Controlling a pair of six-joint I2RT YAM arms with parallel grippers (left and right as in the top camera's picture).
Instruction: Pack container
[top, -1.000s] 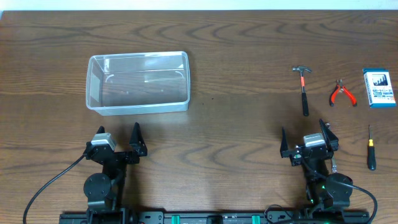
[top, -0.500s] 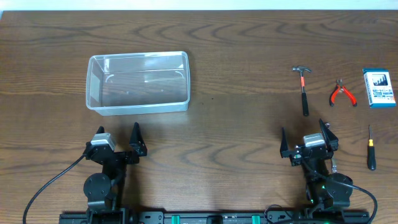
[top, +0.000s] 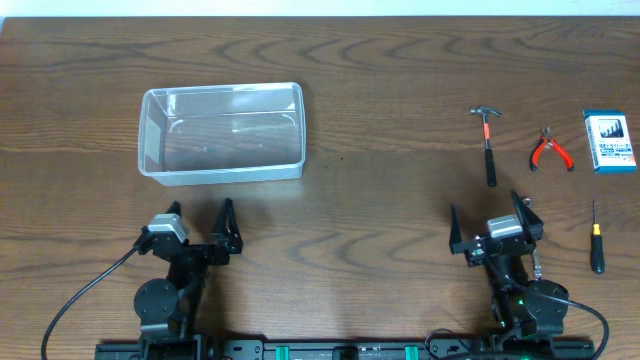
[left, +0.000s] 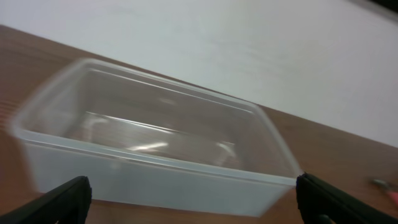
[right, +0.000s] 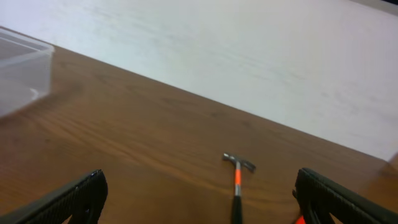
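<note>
The clear plastic container (top: 222, 132) stands empty at the table's left; it fills the left wrist view (left: 155, 149). My left gripper (top: 200, 222) is open and empty, just in front of it. My right gripper (top: 488, 221) is open and empty near the front right. Beyond it lie a small hammer (top: 488, 143) with an orange neck, also in the right wrist view (right: 237, 182), red-handled pliers (top: 549, 149), and a screwdriver (top: 596, 241) with a black handle.
A small blue and white box (top: 609, 141) lies at the far right edge. The container's corner (right: 22, 68) shows at the left of the right wrist view. Wood table (top: 380, 90) all around.
My left gripper has shifted slightly right and turned a little. The right arm and all objects have not moved.
</note>
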